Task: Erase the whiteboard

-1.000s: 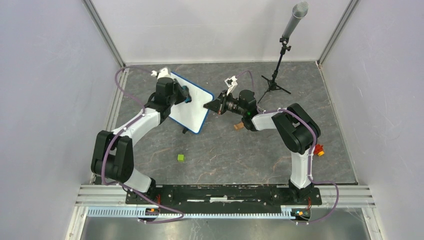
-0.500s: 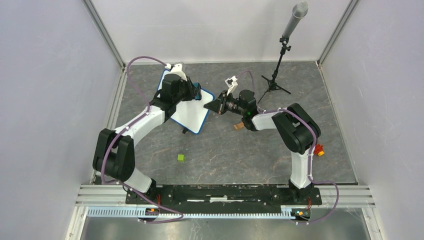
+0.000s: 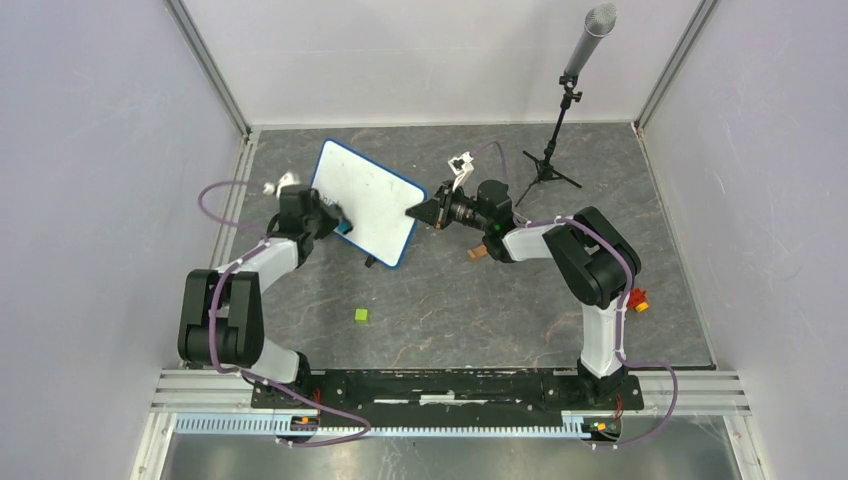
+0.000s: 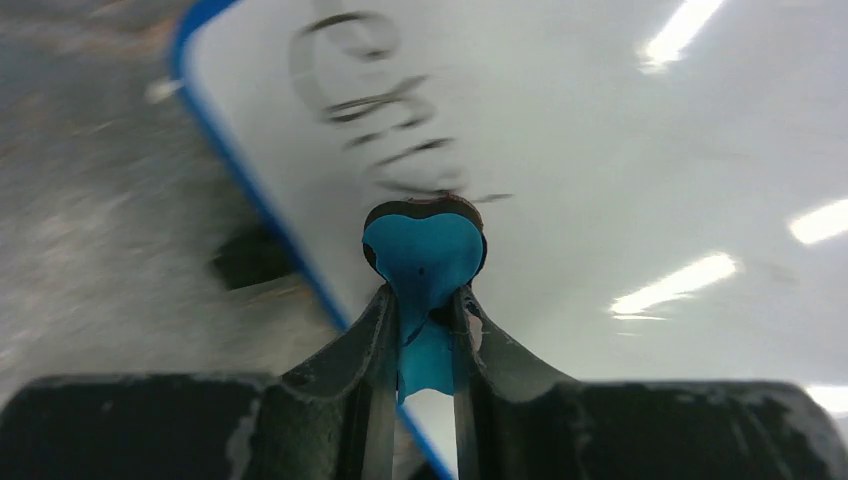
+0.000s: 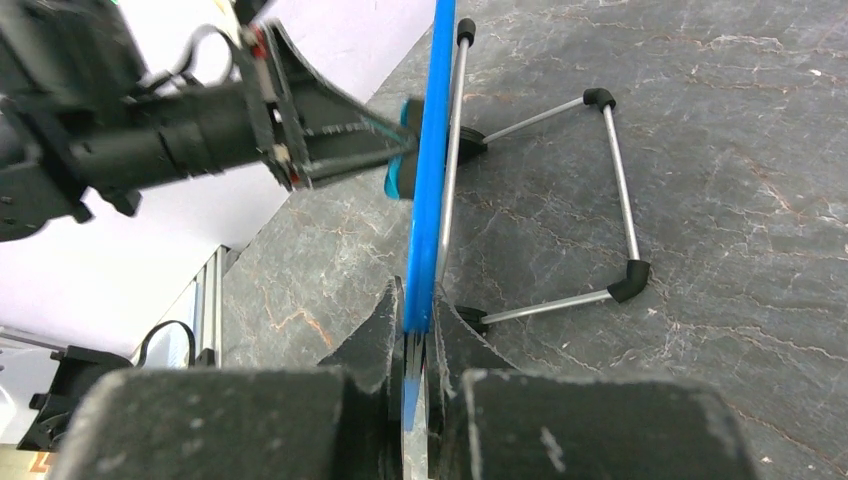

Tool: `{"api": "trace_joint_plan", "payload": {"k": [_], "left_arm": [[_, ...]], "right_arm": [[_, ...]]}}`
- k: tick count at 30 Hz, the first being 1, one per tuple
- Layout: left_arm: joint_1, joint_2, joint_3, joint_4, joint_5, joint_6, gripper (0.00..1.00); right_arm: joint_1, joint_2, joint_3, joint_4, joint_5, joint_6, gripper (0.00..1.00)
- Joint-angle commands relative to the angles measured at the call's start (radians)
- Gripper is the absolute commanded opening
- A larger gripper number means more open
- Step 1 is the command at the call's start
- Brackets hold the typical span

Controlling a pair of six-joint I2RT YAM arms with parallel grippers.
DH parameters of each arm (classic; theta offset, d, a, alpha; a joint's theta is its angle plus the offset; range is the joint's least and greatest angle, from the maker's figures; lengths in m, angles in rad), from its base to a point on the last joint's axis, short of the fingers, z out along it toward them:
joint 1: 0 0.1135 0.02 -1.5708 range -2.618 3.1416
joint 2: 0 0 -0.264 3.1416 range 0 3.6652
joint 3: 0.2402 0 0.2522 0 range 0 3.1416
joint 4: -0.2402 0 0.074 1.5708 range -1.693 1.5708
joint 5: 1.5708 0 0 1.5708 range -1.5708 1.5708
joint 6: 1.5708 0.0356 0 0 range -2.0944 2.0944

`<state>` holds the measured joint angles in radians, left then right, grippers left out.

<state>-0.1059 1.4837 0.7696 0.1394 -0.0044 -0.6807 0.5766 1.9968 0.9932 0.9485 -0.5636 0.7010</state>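
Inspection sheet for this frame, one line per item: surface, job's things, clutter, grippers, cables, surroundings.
Surface: dark marbled table.
Job's things: whiteboard propped on wire stand; black writing shows near one end.
Clutter: green cube, brown item, red-orange item.
Grippers: left gripper shut on blue eraser against board; right gripper shut on board's edge.
Cables: purple cables looping off both arms.
Surroundings: microphone on tripod, pale walls.

The top view looks steeply down from above and behind the arm bases, far enough off to take in the whole counter. The left wrist view peers along the left claw, very near the whiteboard face and blurred. The right wrist view sights along the right claw at the board's edge, also near. All three views share the whiteboard, and the right wrist view also catches the left claw.
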Motion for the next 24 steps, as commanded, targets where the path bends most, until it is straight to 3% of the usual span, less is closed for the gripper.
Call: {"api": "trace_joint_plan", "payload": {"k": [1,6,12,24], "left_arm": [[0.087,-0.001,-0.125,0.037,-0.045,-0.158,0.18],[0.137,0.000,-0.174,0.064,-0.047,-0.178,0.18],[0.119,-0.015,-0.106,0.073,0.037,-0.110,0.18],[-0.043,-0.050,0.166,0.025,0.042,0.032,0.22]], "right_arm": [[0.039,0.014,0.017,0.016,-0.116,-0.074,0.00],[0.040,0.015,0.018,0.018,-0.116,-0.072,0.00],[0.040,0.015,0.021,0.019,-0.117,-0.071,0.00],[0.040,0.022,0.023,0.019,-0.119,-0.068,0.00]]}}
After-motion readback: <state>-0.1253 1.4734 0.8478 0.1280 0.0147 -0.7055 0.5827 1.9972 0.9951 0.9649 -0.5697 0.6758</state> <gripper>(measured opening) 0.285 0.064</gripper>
